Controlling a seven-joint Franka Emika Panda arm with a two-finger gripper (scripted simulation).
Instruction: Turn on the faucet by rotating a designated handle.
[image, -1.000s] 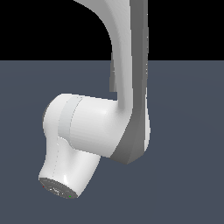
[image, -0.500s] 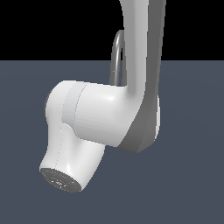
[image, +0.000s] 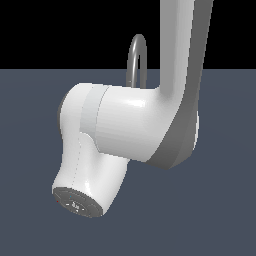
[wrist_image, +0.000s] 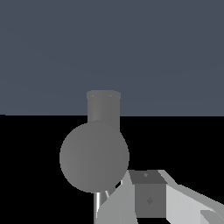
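Note:
In the exterior view only the top of the faucet's grey arched spout (image: 136, 57) shows above my big white arm (image: 130, 125), which hides its base and the handle. In the wrist view a grey ball (wrist_image: 94, 157) with a short grey cylinder (wrist_image: 103, 107) behind it fills the middle, close to the camera. A thin pale rod (wrist_image: 100, 203) pokes out beneath the ball; I cannot tell whether it is the handle. My gripper (wrist_image: 148, 186) shows only as a white and grey block right beside the ball, and its jaws are not readable.
The dark blue-grey floor (image: 30, 150) spreads around the arm, with black background above it. A white arm link with a round grey end cap (image: 75, 202) hangs low at the exterior view's left.
My arm has shifted toward the exterior view's right. The faucet's arched spout, hidden behind it earlier, still shows above the elbow.

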